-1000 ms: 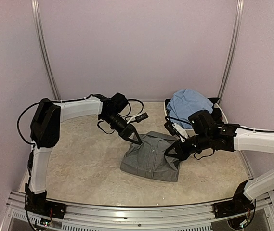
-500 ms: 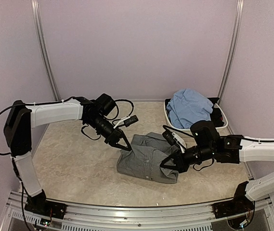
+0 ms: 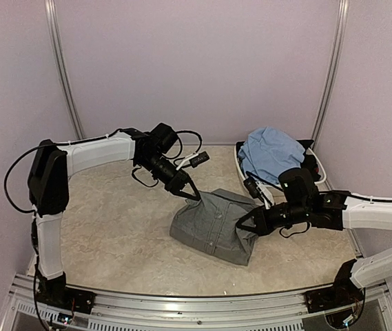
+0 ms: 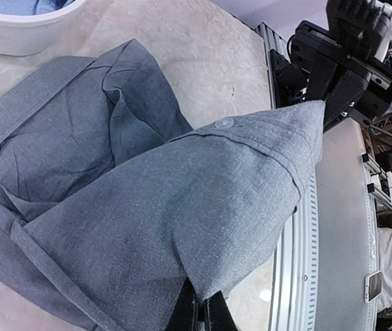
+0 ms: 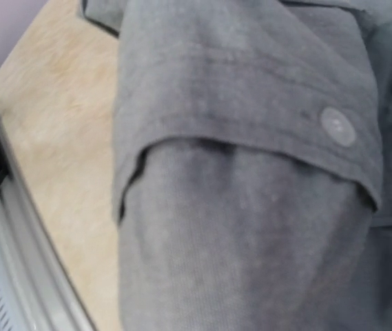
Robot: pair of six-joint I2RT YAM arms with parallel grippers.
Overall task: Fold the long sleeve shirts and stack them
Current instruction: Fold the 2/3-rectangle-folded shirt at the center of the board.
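Left gripper [image 3: 194, 196] and right gripper [image 3: 242, 224] each pinch a raised grey shirt [image 3: 213, 222] corner, mid-fold. Next: lay both corners down evenly.

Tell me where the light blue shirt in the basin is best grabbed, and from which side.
Probably the crest of the light blue shirt, coming straight down. It lies heaped in the white basin, mounding above the rim, so the walls block a sideways approach while the top folds stand exposed for a pinch.
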